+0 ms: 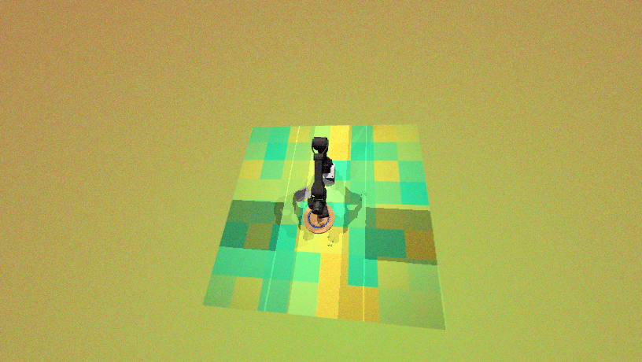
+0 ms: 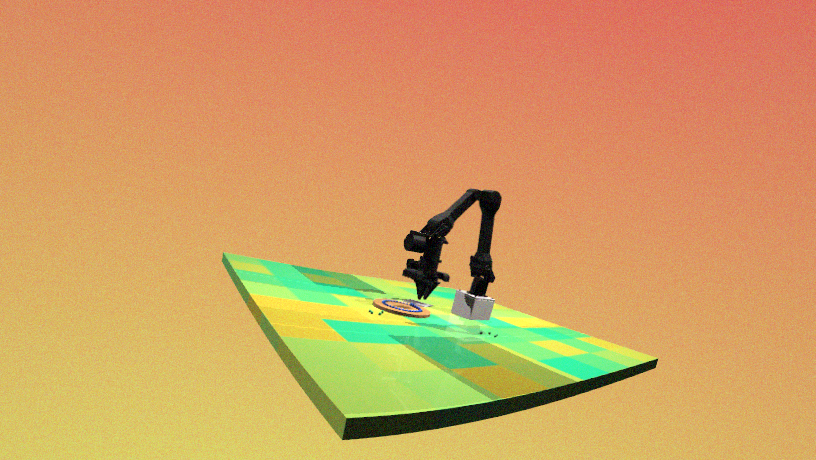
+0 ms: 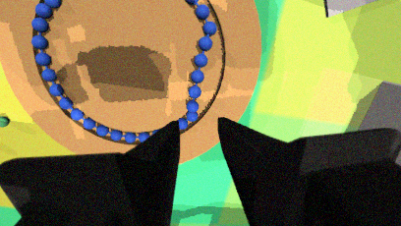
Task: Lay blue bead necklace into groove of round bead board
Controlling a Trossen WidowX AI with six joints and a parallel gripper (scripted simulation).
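Note:
The round tan bead board (image 1: 311,221) (image 2: 421,313) (image 3: 147,29) lies flat on the checkered table. The blue bead necklace (image 1: 325,223) (image 2: 400,304) (image 3: 197,76) lies as a ring only partly in the board's groove. My gripper (image 1: 318,215) (image 2: 424,297) (image 3: 199,126) points down over the board's near edge, right beside the necklace's lower right curve. Its fingers are drawn close together with a small gap. Bare board and green table show in that gap, and no bead sits between the tips.
A white-grey block (image 1: 330,173) (image 2: 473,304) (image 3: 344,5) stands at the arm's base, behind the board. Tiny dark green beads (image 1: 330,244) (image 2: 372,312) lie loose on the table near the board. The table (image 2: 400,411) ends in a thick front edge.

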